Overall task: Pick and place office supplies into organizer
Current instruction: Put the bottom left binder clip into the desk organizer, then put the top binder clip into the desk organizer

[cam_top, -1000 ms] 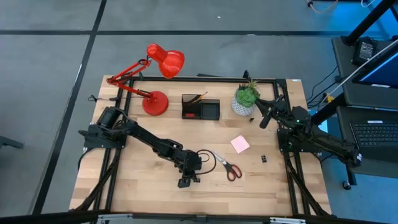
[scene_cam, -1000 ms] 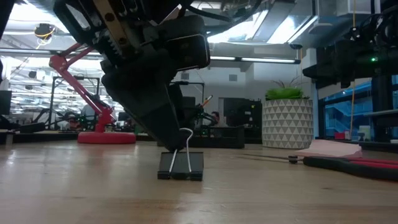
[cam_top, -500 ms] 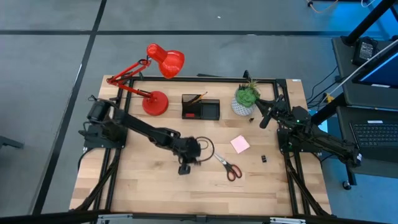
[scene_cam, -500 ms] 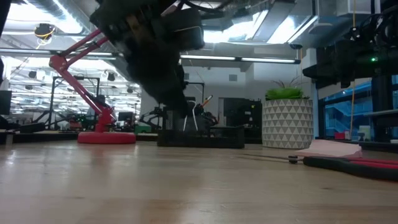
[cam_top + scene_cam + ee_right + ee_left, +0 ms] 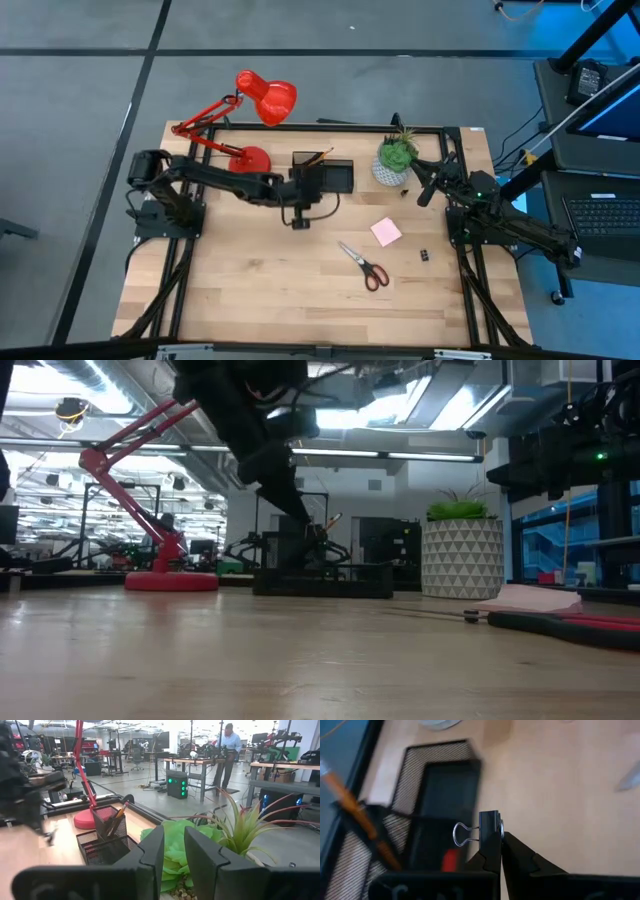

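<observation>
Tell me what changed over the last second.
The left gripper, shut on the binder clip, lifted it off the table's front middle and carried it back to the organizer. The scissors, sticky notes, lamp, plant and right gripper stayed put.

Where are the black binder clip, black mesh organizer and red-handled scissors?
black binder clip (image 5: pixel 489 822): left wrist view, black body.
black mesh organizer (image 5: pixel 340 178): high view, low tray section.
red-handled scissors (image 5: pixel 375 275): high view, red handles.
</observation>
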`<action>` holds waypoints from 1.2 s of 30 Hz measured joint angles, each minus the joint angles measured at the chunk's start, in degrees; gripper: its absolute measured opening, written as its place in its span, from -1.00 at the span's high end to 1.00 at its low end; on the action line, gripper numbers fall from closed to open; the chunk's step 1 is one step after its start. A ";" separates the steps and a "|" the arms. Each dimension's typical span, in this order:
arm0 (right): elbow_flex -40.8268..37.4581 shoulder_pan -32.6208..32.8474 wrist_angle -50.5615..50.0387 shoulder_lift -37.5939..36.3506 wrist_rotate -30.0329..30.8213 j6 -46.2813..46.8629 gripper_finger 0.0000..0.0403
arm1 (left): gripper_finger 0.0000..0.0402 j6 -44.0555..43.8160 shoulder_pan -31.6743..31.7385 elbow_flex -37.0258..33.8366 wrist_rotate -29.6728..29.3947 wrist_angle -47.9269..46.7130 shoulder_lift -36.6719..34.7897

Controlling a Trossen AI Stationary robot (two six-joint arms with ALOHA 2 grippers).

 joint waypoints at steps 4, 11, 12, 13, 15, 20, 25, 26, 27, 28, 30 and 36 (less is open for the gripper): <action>0.00 0.00 -0.02 0.00 0.00 0.01 0.60 | 0.99 0.13 4.21 0.00 -1.32 -0.71 0.00; -0.01 -0.02 -0.02 0.00 -0.01 0.03 0.60 | 0.99 2.17 8.62 0.04 0.75 -1.88 1.51; 0.00 -0.01 -0.02 0.00 -0.01 0.04 0.60 | 0.99 2.85 8.88 0.04 0.97 -1.76 2.26; 0.00 0.00 -0.02 0.00 0.00 0.05 0.60 | 0.99 3.33 9.04 0.04 0.99 -1.49 3.13; -0.01 -0.01 -0.03 0.00 0.00 0.05 0.60 | 0.99 3.74 9.06 0.02 0.35 -1.87 4.78; -0.02 -0.02 -0.02 -0.01 0.00 0.07 0.60 | 0.99 3.82 9.24 0.02 -0.76 -1.48 8.27; 0.00 -0.01 -0.03 0.02 0.00 0.10 0.60 | 0.99 3.79 9.26 0.04 -0.92 -1.22 9.22; 0.00 0.00 -0.04 0.05 -0.01 0.10 0.60 | 0.98 3.75 9.28 0.04 -0.84 -1.21 9.22; 0.00 -0.01 -0.02 0.11 -0.01 0.10 0.60 | 0.97 3.68 9.28 0.02 -0.99 -1.16 9.22; 0.00 -0.02 -0.08 0.13 -0.01 0.10 0.60 | 0.96 3.41 9.26 0.04 -1.15 -1.13 9.22; -0.01 -0.01 -0.04 0.21 -0.01 0.10 0.60 | 0.93 2.91 9.26 0.03 -1.20 -1.07 9.22; 0.00 -0.02 -0.06 0.52 0.01 0.34 0.60 | 0.74 2.84 9.12 0.04 -1.44 -1.01 9.22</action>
